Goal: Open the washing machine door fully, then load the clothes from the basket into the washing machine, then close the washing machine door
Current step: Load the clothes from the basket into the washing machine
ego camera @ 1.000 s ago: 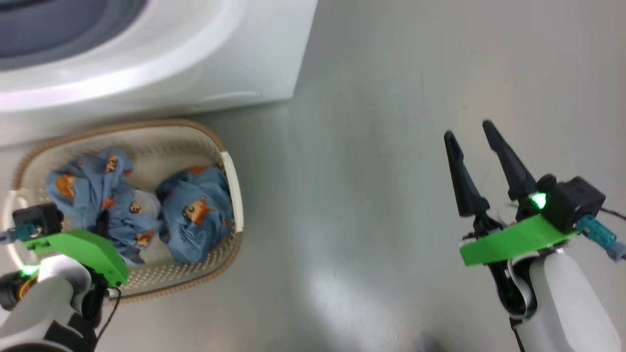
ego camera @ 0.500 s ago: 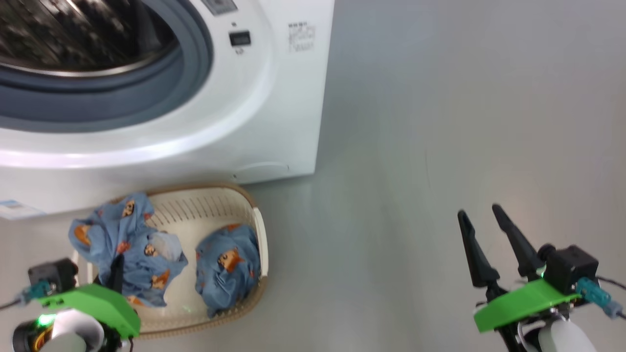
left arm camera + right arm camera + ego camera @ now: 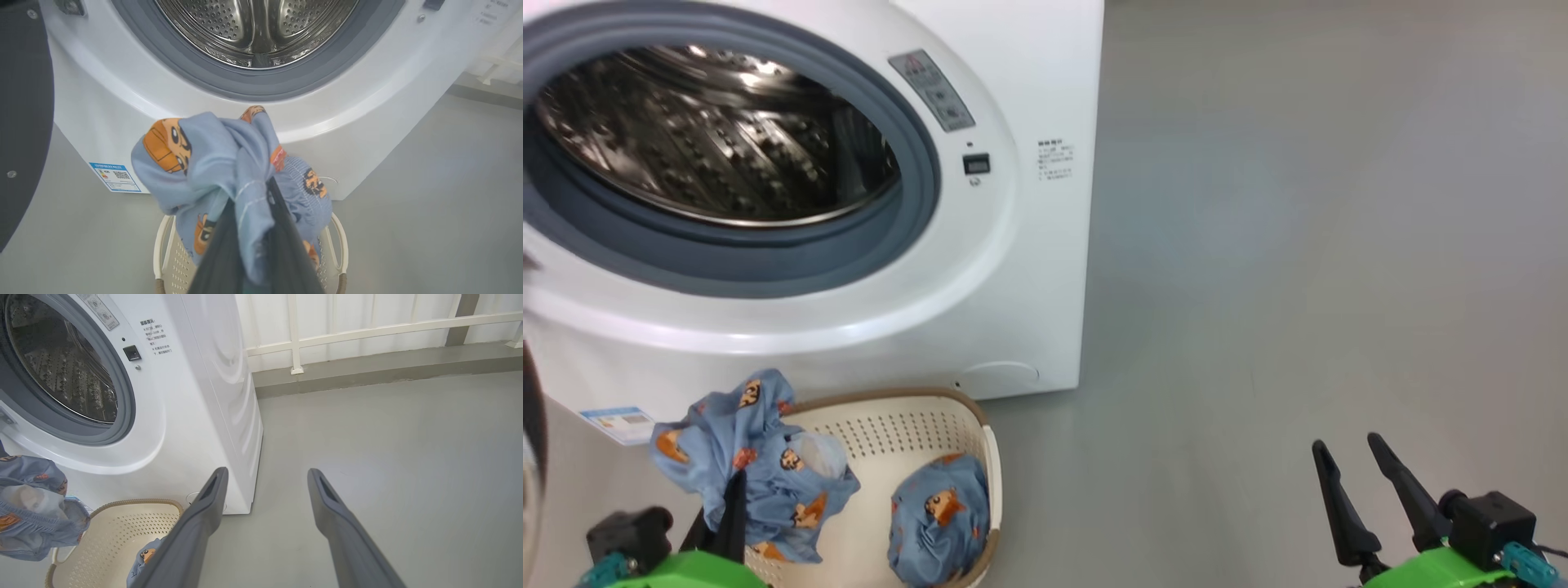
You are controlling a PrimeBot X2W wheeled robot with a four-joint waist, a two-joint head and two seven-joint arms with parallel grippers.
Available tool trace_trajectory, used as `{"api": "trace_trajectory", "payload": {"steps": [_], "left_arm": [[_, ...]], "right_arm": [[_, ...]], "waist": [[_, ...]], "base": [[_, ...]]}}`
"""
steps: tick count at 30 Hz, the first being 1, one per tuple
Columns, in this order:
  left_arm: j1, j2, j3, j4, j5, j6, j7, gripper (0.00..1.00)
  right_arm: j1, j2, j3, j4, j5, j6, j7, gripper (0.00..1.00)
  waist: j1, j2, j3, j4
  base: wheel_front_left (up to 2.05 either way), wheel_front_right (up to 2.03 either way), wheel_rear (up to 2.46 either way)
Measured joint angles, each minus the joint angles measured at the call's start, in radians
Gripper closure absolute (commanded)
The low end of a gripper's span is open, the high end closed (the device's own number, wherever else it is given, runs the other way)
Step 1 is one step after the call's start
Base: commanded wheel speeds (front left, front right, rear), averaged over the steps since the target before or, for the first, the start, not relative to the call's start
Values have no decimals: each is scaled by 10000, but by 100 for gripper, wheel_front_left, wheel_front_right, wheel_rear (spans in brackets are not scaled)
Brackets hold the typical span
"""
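Note:
The washing machine [image 3: 1029, 245] stands with its steel drum [image 3: 711, 139] uncovered. A dark strip of the washing machine door [image 3: 531, 457] shows at the far left, and as a black curve [image 3: 24, 122] in the left wrist view. The basket [image 3: 915, 433] sits on the floor against the machine's front. My left gripper [image 3: 737, 482] is shut on a blue clothes bundle [image 3: 212, 163] printed with orange animals, held above the basket's left rim, below the drum opening. A second bundle [image 3: 939, 514] lies in the basket. My right gripper [image 3: 1344, 442] hangs open over bare floor.
Grey floor [image 3: 1298, 286] stretches to the right of the machine. A white railing [image 3: 367, 330] and a low grey kerb [image 3: 367, 371] run along the back. A small blue label [image 3: 114, 177] is stuck low on the machine's front.
The head camera has tilted up, bringing the drum into view. My left gripper has lifted one blue bundle up out of the basket. The right gripper stays open.

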Motion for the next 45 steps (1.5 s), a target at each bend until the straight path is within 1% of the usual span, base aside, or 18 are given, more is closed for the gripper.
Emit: {"api": "trace_trajectory", "payload": {"steps": [10,16,23,29,32,35,38,39,42,45], "left_arm": [[1652,-433,1028,-2516,1152,-40,0,100],[2367,-640,1373,-3730,1386,-92,0,100],[2739,-779,1480,-4543,1653,-96,0,100],[2656,-857,1555,-4567,1695,-96,0,100],[2266,-888,1526,-4370,1649,-96,0,100],[1495,-863,1434,-4278,1620,-96,0,100],[610,-750,1342,-4182,1620,-96,0,100],[35,-642,1323,-4121,1609,-96,-2,100],[-909,-445,1335,-3954,1603,-96,-4,100],[-1988,-389,1369,-3714,1404,-96,-73,100]], "right_arm": [[549,-88,-311,-71,58,0,0,0],[813,-65,-677,-167,58,0,0,0],[815,-48,-882,-303,58,0,0,0],[808,-21,-895,-378,58,0,0,0],[792,-8,-930,-384,58,0,0,0],[680,-2,-924,-405,58,0,0,0],[277,10,-863,-433,46,0,0,0],[-44,19,-828,-472,42,0,0,0],[-435,54,-780,-500,25,0,0,0],[-757,127,-725,-493,-13,0,0,0]], "waist": [[0,0,-834,328],[0,0,-995,605],[0,0,-884,729],[0,0,-616,731],[0,0,-423,716],[0,0,-151,699],[0,0,207,659],[0,0,478,615],[0,0,918,524],[0,0,1368,407]], "base": [[0,0,0],[0,0,0],[0,0,0],[0,0,0],[0,0,0],[0,0,0],[0,0,0],[0,0,0],[0,0,0],[0,0,0]]}}
